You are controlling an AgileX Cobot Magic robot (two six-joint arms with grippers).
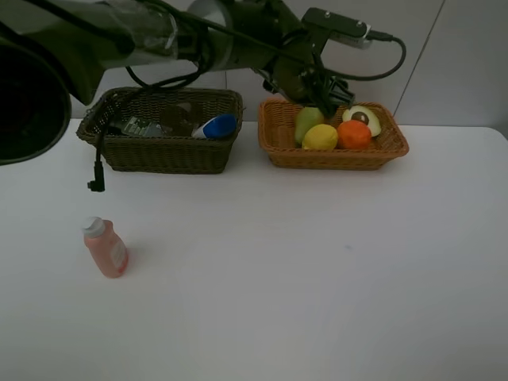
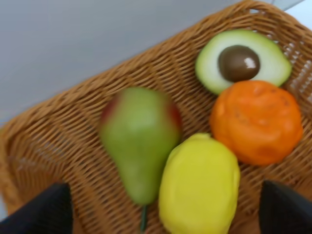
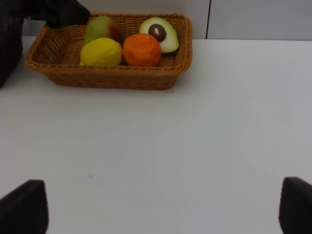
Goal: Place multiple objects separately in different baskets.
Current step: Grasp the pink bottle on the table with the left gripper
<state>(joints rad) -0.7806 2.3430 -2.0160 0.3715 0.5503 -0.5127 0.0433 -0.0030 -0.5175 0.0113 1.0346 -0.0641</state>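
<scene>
My left gripper (image 1: pixel 324 101) reaches across to the light orange basket (image 1: pixel 278 143) and hangs open just above it, holding nothing. In the left wrist view its gripper (image 2: pixel 165 214) stands wide over the green-red pear (image 2: pixel 139 141), yellow lemon (image 2: pixel 200 185), orange (image 2: pixel 257 121) and avocado half (image 2: pixel 242 61), all lying in the basket (image 2: pixel 53 146). The dark basket (image 1: pixel 163 155) holds a white blue-capped bottle (image 1: pixel 216 126) and a dark green bottle (image 1: pixel 143 127). A pink bottle (image 1: pixel 105 247) stands on the table. My right gripper (image 3: pixel 158 207) is open over bare table, short of the light basket (image 3: pixel 107 78).
The white table (image 1: pixel 317 262) stretches from the baskets to the front edge. Both baskets stand side by side at the back near the wall. A black cable (image 1: pixel 97 175) hangs from the left arm in front of the dark basket.
</scene>
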